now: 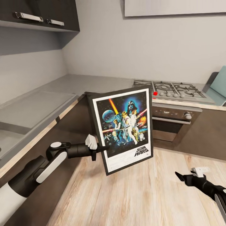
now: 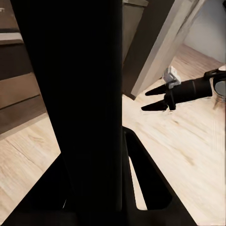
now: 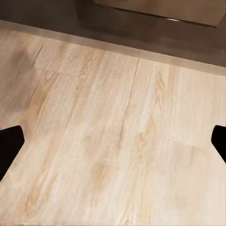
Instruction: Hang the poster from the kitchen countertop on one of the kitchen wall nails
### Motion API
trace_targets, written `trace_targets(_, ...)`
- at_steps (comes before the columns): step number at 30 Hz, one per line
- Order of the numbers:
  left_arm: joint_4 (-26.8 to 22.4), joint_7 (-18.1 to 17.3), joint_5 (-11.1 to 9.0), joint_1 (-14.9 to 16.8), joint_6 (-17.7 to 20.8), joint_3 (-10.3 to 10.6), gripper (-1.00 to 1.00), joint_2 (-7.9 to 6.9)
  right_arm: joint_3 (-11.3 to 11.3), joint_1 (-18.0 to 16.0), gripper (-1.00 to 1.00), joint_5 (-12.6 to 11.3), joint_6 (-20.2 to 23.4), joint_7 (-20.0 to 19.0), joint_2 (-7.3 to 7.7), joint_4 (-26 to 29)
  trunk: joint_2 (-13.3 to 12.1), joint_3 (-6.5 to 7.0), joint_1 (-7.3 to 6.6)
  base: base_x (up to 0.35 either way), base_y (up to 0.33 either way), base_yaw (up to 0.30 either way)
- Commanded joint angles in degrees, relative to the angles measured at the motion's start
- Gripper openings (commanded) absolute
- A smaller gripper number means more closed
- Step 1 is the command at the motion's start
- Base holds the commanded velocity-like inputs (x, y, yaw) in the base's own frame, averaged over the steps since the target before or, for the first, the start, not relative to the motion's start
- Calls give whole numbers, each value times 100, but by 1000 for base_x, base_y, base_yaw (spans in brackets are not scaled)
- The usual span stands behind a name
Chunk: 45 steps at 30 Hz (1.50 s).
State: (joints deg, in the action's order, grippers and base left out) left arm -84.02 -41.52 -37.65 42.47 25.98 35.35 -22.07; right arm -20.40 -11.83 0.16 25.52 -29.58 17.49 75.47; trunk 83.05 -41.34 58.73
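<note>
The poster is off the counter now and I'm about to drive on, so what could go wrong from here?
1. The left hand pinches the poster only at its left edge, so it may swing or slip.
2. It hangs tilted, close to the kitchen countertop edge; turning could knock it.
3. The right hand is open and low, giving no support.

Poster [image 1: 123, 128] upright in mid-air over floor [image 1: 141, 197], clamped at its left edge by left gripper [image 1: 102, 147], in front of countertop [image 1: 94, 83] corner. Hob [image 1: 171, 89] behind, to its right; oven [image 1: 172, 121] beneath hob. Right gripper [image 1: 181, 177] lower right, apart.
</note>
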Motion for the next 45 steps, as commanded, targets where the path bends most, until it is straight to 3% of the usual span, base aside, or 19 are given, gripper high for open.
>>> trace_targets(1,14,23,-54,7,38,31,-100,-9,-41,-6,100,8,32,-215,31,0,3,-5,0,0,0,0)
trace_targets(2,50,19,-52,7,38,60,-100,-17,-85,-8,100,15,29,-539,136,-11,3,-5,0,0,0,0)
trace_targets(7,103,14,-50,7,40,117,-100,-74,-143,-18,100,-11,23,-1349,550,-43,3,-5,0,0,0,0)
trace_targets(8,110,13,-50,7,41,164,-100,-95,-150,-74,100,-19,23,-1671,640,-47,3,-5,0,0,0,0)
trace_targets(9,118,-46,-49,7,44,282,-100,-125,-155,-318,100,-15,23,-2566,751,-55,3,-5,0,0,0,0)
trace_targets(15,196,-552,-35,7,40,356,-100,-144,-153,-639,100,17,23,-3787,796,-58,3,-5,0,0,0,0)
trace_targets(18,262,-725,155,7,39,375,-100,-147,-125,-779,100,20,29,-4305,798,-58,3,-5,0,0,0,0)
trace_targets(23,298,-1131,343,7,39,389,-100,-147,-97,-833,100,23,19,-4694,793,-61,3,-5,0,0,0,0)
trace_targets(28,305,-1388,393,7,39,393,-100,-142,-35,-828,100,26,11,-5060,789,-66,3,-5,0,0,0,0)
trace_targets(36,304,-1453,407,7,39,394,-100,-140,160,-789,100,28,-112,-5450,790,-162,3,-5,0,0,0,0)
trace_targets(45,291,-1463,716,7,46,394,-100,-140,184,-778,100,28,-240,-5772,793,-221,3,-5,0,0,0,0)
